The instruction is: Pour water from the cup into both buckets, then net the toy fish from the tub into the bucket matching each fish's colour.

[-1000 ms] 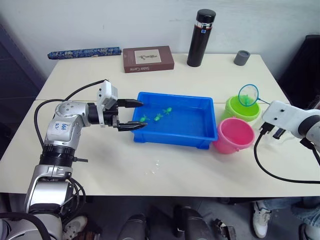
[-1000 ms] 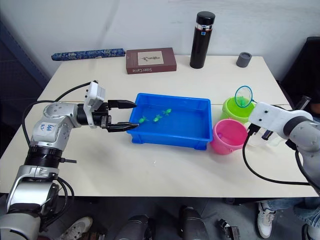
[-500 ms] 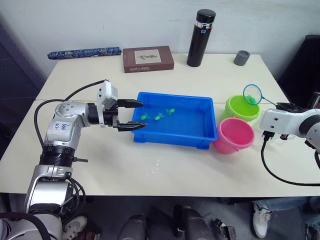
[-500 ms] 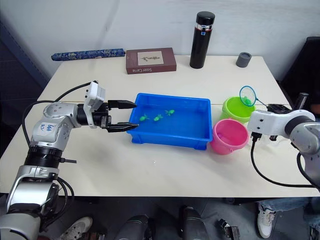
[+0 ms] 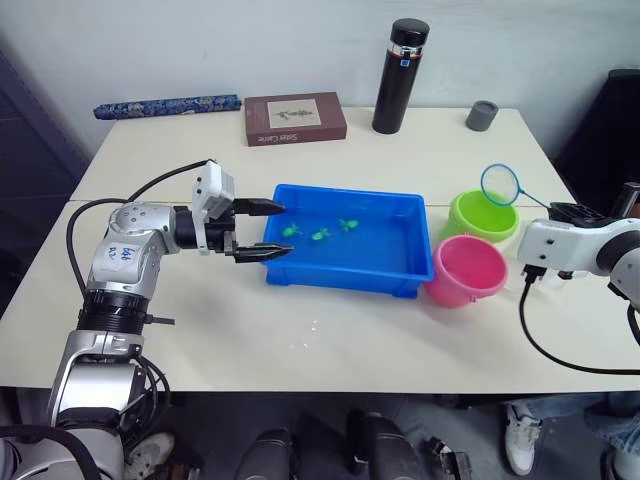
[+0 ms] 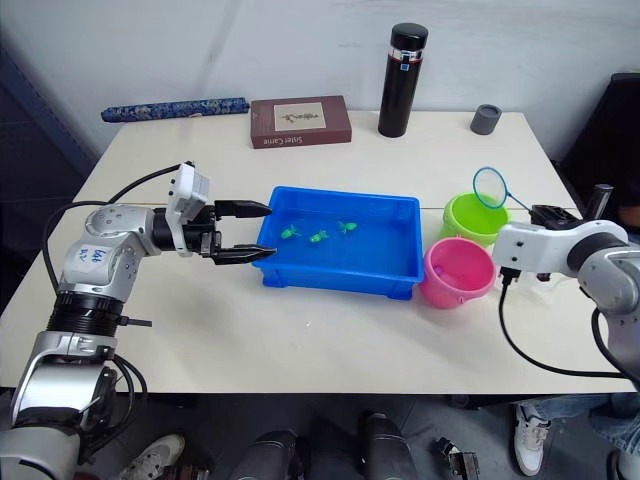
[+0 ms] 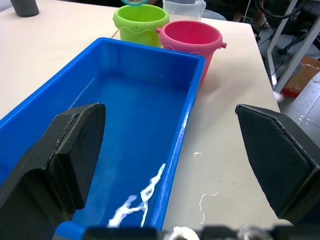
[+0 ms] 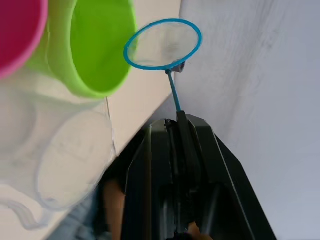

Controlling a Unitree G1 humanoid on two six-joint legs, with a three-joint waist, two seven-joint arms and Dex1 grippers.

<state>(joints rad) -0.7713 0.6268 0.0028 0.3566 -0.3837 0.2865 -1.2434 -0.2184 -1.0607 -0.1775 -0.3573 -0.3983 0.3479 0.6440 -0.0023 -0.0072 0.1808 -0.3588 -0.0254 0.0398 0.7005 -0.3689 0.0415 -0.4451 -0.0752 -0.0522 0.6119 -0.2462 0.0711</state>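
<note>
Left eye view: the net [image 5: 500, 184] is held by the right gripper [image 5: 570, 212] by its thin blue handle. Its long axis slopes up from the gripper toward the table's middle, and the blue-rimmed hoop is raised above the far rim of the green bucket [image 5: 482, 217]. The pink bucket [image 5: 465, 270] is set just nearer, touching or almost touching the green one, beside the right end of the tub [image 5: 345, 240]. The tub's long axis lies across the table; three green toy fish [image 5: 320, 233] are seen inside it near the far wall.

Right wrist view: the fingers are pressed together on the handle, and the hoop is seen empty. The cup [image 8: 55, 160], clear and lying close to the green bucket, is shown plainly here, whereas in the head views it is largely hidden behind the right arm.

Left wrist view: the tub's interior is seen lengthwise, with both buckets beyond its far end.

The left arm is bent at the elbow, forearm level, the left gripper [image 5: 262, 230] pointed at the tub's left end. Its jaws are spread wide with nothing held, one finger over the rim corner, the other near the front wall.

On the table's far side, a black flask [image 5: 399, 76], a grey cap [image 5: 481, 115] and a brown book [image 5: 296, 118] are placed.
</note>
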